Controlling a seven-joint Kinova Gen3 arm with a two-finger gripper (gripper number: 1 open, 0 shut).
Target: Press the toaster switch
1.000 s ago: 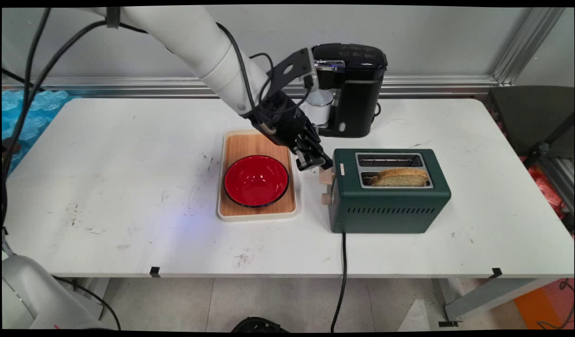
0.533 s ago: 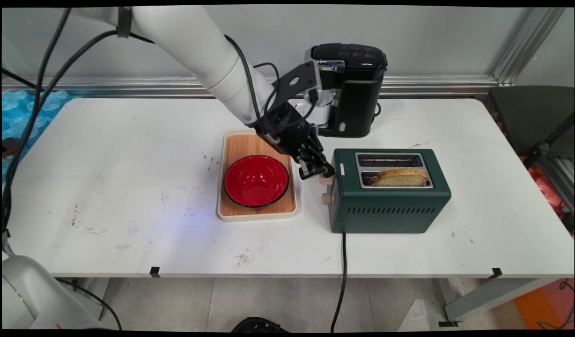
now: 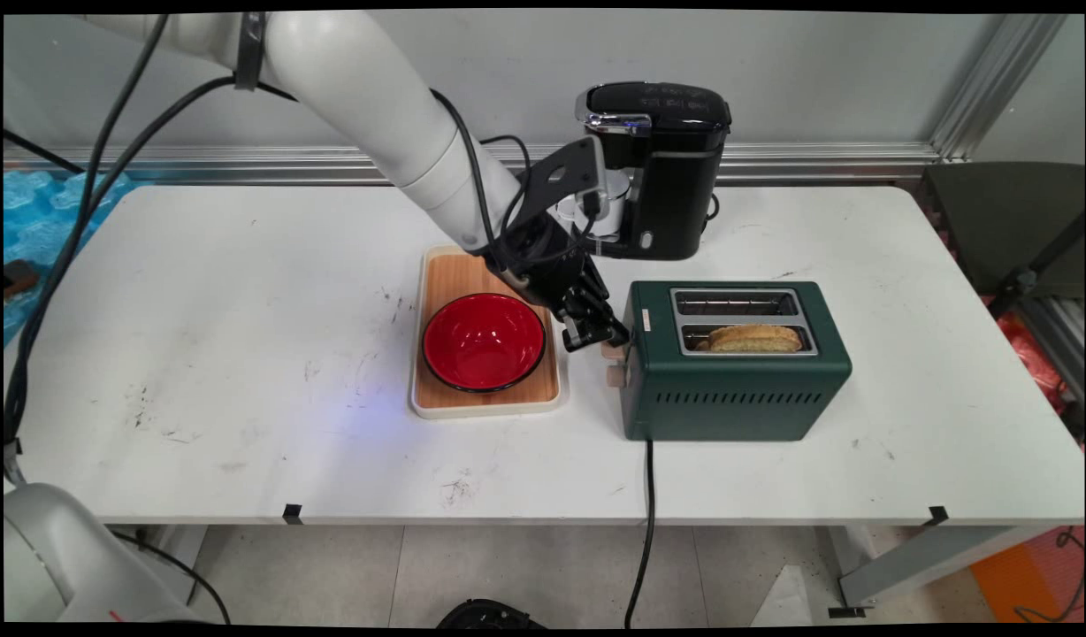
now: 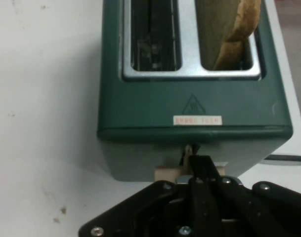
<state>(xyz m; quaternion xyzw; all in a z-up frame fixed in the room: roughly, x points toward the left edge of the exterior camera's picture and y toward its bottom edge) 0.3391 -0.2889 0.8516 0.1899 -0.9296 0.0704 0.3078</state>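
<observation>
Closed fingers of the gripper (image 3: 607, 340) press on the pale lever (image 4: 166, 174) at the end of the green toaster (image 3: 733, 385), right of centre in the main view. Bread (image 3: 755, 337) sits low in its nearer slot. Left of the gripper, a red bowl (image 3: 483, 342) rests on a wooden tray (image 3: 455, 271); a black coffee maker (image 3: 671, 168) stands behind.

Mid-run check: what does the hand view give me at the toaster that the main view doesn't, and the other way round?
Closer up in the hand view: the small label on the toaster's top edge, and the gripper shut, lying on the beige lever.

Main view only: the red bowl on the wooden tray, the black coffee machine behind, the lower knob and the power cord.

Both: the green toaster, one slot empty, the bread slice in the other.
</observation>
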